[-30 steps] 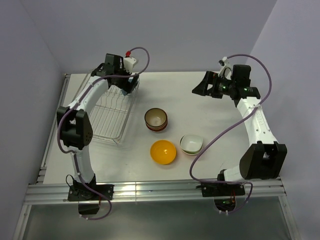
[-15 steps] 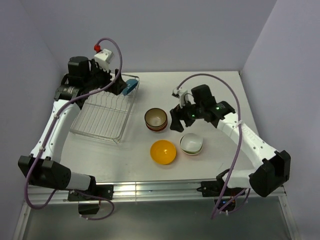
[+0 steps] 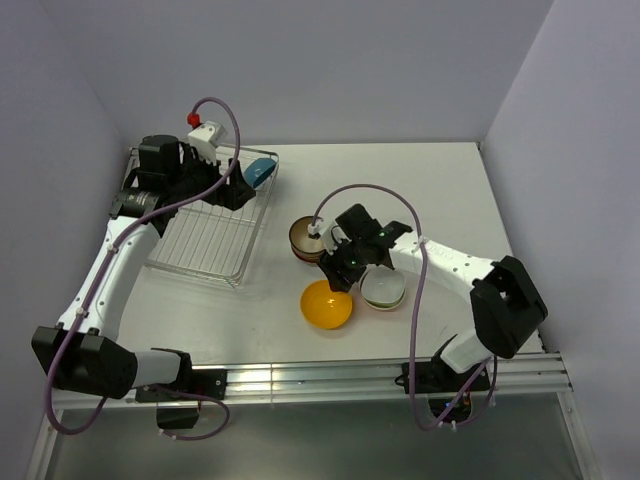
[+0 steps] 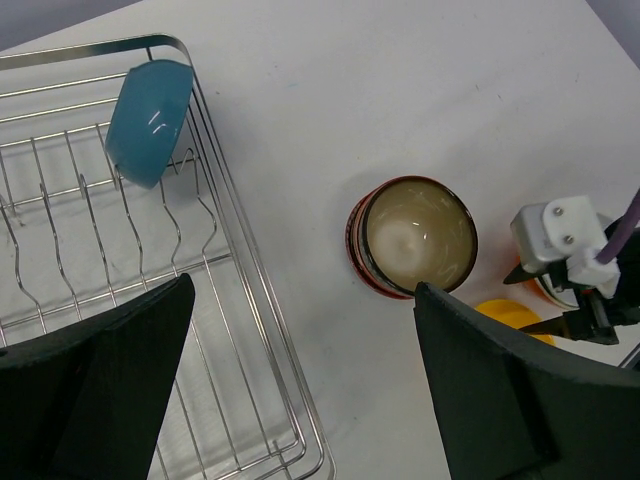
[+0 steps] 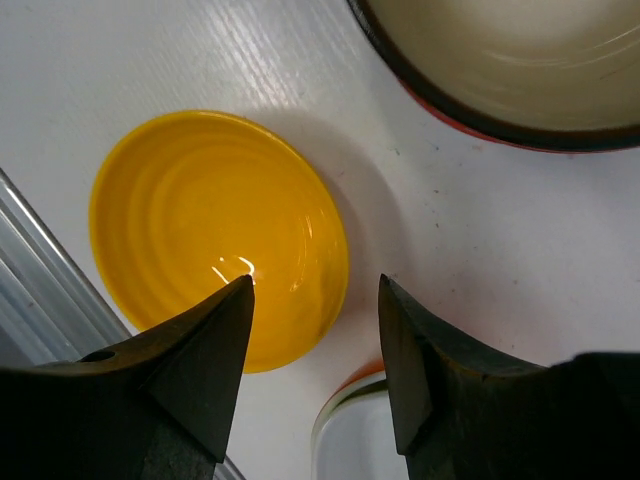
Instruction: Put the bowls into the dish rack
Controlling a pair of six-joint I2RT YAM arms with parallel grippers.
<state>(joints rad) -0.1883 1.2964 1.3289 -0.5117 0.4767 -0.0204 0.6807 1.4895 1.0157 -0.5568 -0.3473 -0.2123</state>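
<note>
Your left gripper hangs wide open above the silver wire dish rack, one glossy blue bowl tilted inside. Your right gripper, fingers apart, straddles the smooth yellow bowl at its rim.

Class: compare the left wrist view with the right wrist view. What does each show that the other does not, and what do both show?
Left wrist only: the dish rack with a blue bowl in its corner. Right wrist only, plainly: the white bowl, its striped rim. Both: the brown-red bowl and the yellow bowl.
</note>
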